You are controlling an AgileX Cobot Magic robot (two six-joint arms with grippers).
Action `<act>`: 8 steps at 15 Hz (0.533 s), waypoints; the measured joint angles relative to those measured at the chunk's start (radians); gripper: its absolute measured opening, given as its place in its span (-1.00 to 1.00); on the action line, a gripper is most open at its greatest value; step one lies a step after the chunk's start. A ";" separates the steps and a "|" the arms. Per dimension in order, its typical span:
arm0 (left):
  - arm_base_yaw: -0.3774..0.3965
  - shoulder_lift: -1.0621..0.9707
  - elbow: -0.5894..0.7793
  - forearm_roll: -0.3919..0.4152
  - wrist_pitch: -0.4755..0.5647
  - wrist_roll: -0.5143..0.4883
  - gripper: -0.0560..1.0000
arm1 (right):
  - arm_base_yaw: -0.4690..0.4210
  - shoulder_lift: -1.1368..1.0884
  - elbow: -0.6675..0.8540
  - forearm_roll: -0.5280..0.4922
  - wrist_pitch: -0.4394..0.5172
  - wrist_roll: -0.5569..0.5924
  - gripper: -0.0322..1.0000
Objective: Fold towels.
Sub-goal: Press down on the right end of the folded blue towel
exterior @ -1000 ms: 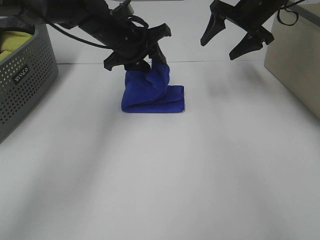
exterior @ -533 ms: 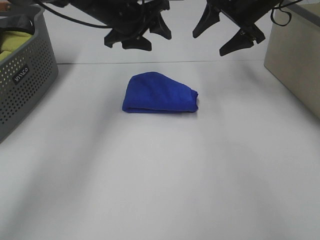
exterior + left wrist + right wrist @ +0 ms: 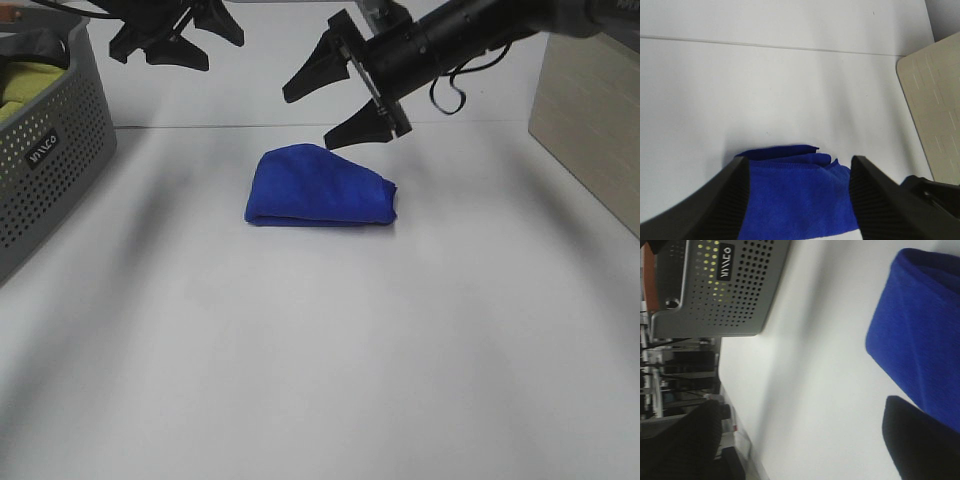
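Observation:
The royal-blue towel (image 3: 318, 187) lies folded in a bundle on the white table (image 3: 320, 350), toward the back centre. It also shows in the left wrist view (image 3: 795, 195) and the right wrist view (image 3: 922, 350). My left gripper (image 3: 172, 38) is open and empty, raised at the back left, well away from the towel. My right gripper (image 3: 325, 105) is open and empty, reaching across the middle, high above the table behind the towel's back edge, not touching it.
A grey perforated basket (image 3: 45, 150) holding a yellow-green cloth (image 3: 25, 85) stands at the left edge; it shows in the right wrist view (image 3: 725, 285) too. A beige box (image 3: 590, 120) stands at the right, also seen in the left wrist view (image 3: 932, 110).
The left gripper let go of the towel, which dropped into a flat bundle, then rose and moved left. The right gripper swung left to just behind the towel.

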 joint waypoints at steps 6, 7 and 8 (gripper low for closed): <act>-0.001 0.000 0.000 0.018 0.039 0.000 0.19 | -0.003 0.209 0.006 0.235 -0.042 -0.158 0.65; -0.001 0.000 0.000 0.018 0.041 0.000 0.19 | -0.004 0.219 0.006 0.222 -0.058 -0.160 0.65; -0.001 -0.002 0.000 0.029 0.053 0.000 0.19 | -0.004 0.222 0.006 0.196 -0.064 -0.160 0.65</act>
